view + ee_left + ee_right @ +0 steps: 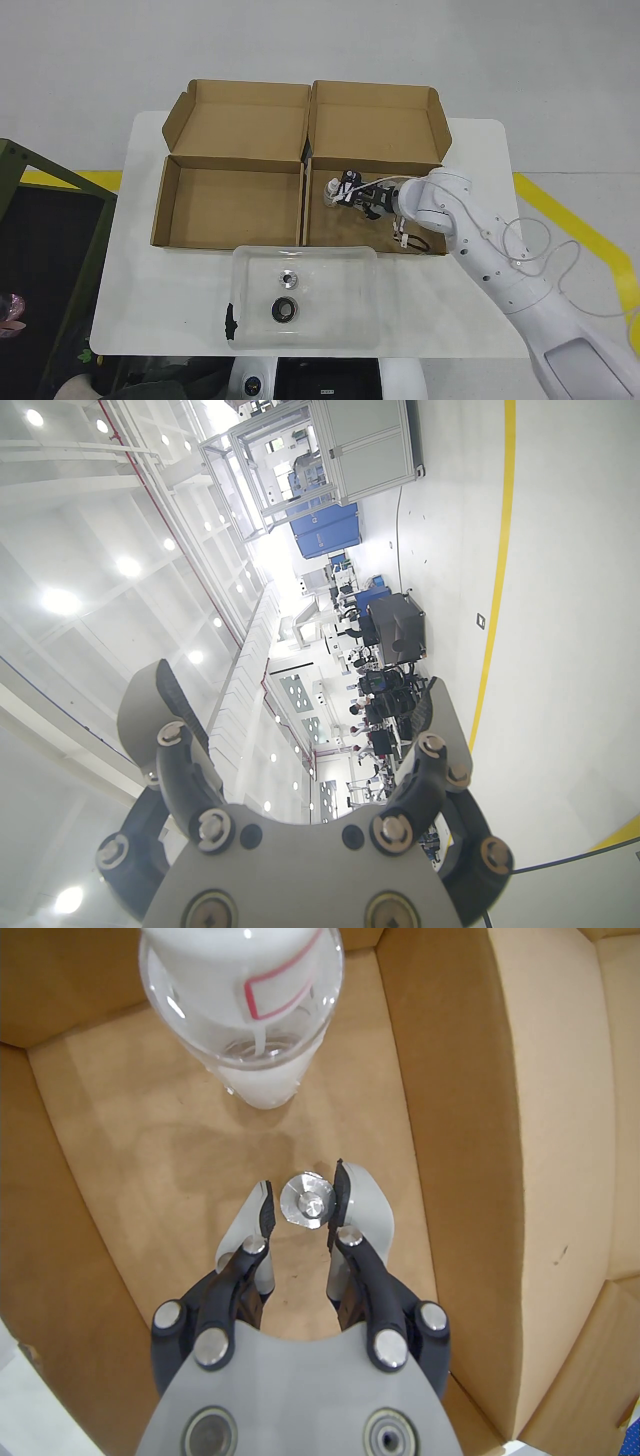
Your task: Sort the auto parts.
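Right wrist view: we see right gripper (302, 1176) slightly parted above disc (307, 1202), not touching it.
Left gripper (300, 677): spread wide, holding nothing.
Disc: on box (150, 1128) floor.

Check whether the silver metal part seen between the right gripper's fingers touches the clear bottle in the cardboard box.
Apart. The right wrist view shows bare floor of the cardboard box between the silver metal part and the clear bottle.

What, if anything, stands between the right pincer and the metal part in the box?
Nothing visible does. The part sits inside the box, below the open right pincer. A clear bottle lies beyond it, not in between.
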You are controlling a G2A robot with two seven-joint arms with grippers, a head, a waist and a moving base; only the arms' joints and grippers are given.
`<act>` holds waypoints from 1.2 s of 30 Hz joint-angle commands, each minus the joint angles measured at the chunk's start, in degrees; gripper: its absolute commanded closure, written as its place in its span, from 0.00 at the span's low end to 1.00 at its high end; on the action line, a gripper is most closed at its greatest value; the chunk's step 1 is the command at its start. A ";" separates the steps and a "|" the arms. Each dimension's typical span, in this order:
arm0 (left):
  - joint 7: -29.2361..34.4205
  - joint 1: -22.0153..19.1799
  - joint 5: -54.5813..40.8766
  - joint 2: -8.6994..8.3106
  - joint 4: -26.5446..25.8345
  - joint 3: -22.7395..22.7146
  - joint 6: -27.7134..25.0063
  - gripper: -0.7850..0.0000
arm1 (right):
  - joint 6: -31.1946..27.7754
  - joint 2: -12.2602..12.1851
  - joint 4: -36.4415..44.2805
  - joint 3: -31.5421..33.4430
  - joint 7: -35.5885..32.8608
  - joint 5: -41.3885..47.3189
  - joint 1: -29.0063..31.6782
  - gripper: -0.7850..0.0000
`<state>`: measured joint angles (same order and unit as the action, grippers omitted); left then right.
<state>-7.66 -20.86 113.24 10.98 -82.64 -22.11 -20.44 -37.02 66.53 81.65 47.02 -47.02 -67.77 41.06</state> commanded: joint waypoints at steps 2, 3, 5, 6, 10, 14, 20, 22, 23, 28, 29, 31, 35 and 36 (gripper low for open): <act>0.00 0.00 0.00 0.00 0.00 0.00 0.00 0.00 | 0.39 -0.09 0.69 0.62 0.70 0.15 0.43 0.64; 0.00 0.00 0.00 0.00 0.00 0.00 0.00 0.00 | 0.41 -0.17 1.17 0.92 0.79 0.22 0.68 0.63; 0.00 0.00 0.00 0.00 0.00 0.00 0.00 0.00 | 0.53 -0.43 2.58 1.82 0.86 0.24 1.32 0.62; 0.00 0.00 0.00 0.00 0.00 0.00 0.00 0.00 | 0.56 -0.62 3.49 2.40 0.88 0.22 1.77 0.61; 0.00 0.00 0.00 0.00 0.00 0.00 0.00 0.00 | 0.18 -1.60 8.25 5.42 0.80 0.23 4.33 0.61; 0.00 0.00 0.00 0.00 0.00 0.00 0.00 0.00 | -0.28 -2.74 14.36 9.11 0.88 0.47 7.82 0.55; 0.00 0.00 0.00 0.00 0.00 0.00 0.00 0.00 | -1.19 -4.02 22.79 12.92 2.20 0.87 13.71 0.54; 0.00 0.00 0.00 0.00 0.00 0.00 0.00 0.00 | -1.48 -4.36 25.20 13.85 2.83 0.61 15.49 0.54; 0.00 0.00 0.00 0.00 0.00 0.00 0.00 0.00 | -1.55 -4.50 26.53 14.16 3.16 0.29 16.36 0.54; 0.00 0.00 0.00 0.00 0.00 0.00 0.00 0.00 | -2.64 -5.01 31.58 14.45 5.14 -0.59 20.43 0.55; 0.00 0.00 0.00 0.00 0.00 0.00 0.00 0.00 | -2.67 -5.08 32.46 14.39 5.42 -1.05 21.10 0.55; 0.00 0.00 0.00 0.00 0.00 0.00 0.00 0.00 | -3.19 -5.17 34.00 13.84 6.45 -1.33 22.43 0.55; 0.00 0.00 0.00 0.00 0.00 0.00 0.00 0.00 | -3.45 -5.19 36.28 12.26 7.92 -2.65 24.09 0.55; 0.00 0.00 0.00 0.00 0.00 0.00 0.00 0.00 | -3.35 -5.15 36.70 11.62 8.16 -3.06 24.42 0.55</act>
<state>-7.66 -20.86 113.24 10.98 -82.64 -22.11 -20.44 -40.49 61.34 117.97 59.24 -39.09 -70.45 65.19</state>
